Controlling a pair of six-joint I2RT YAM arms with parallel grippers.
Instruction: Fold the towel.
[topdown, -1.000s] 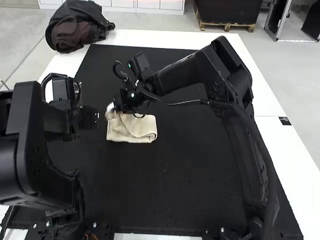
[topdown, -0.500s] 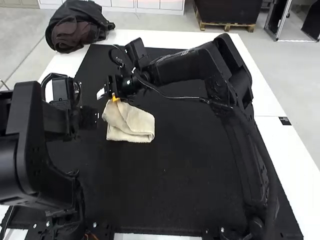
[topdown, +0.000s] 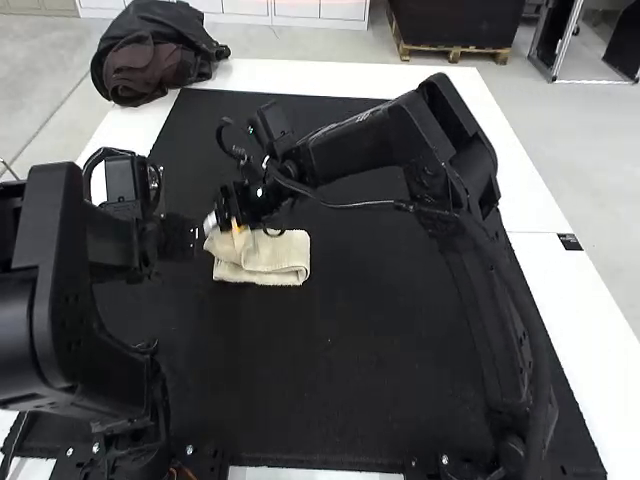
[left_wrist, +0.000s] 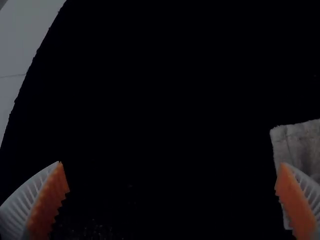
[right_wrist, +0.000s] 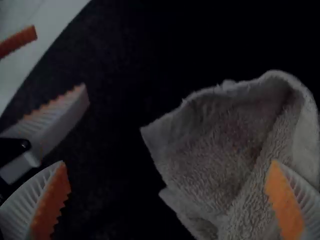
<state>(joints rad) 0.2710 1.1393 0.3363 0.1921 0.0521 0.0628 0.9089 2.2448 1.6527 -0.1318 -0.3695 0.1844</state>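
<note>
"Black arms, both bent. How does your right one stand?"

"My right arm (topdown: 370, 145) rises to its elbow, then slants toward eight o'clock. The right gripper (topdown: 223, 226) is at the towel's (topdown: 270, 264) ten-o'clock corner, fingers spread wide."

"And your left?"

"My left arm (topdown: 75, 300) bends with its left gripper (topdown: 190, 236) wide apart, the towel near its three o'clock."

"How's the towel?"

"Folded, nine o'clock of the mat's (topdown: 390, 350) middle, a loose flap curling."

Cream, plain cream, that was the towel (topdown: 270, 264) on my screen! I had solid black on the mat (topdown: 380, 350), white on the surface (topdown: 545, 270), black again on left arm (topdown: 50, 290) and right arm (topdown: 355, 145), and orange pads (right_wrist: 52, 200) on the jaws' white, rib-striped fingers (right_wrist: 24, 202)!
</note>
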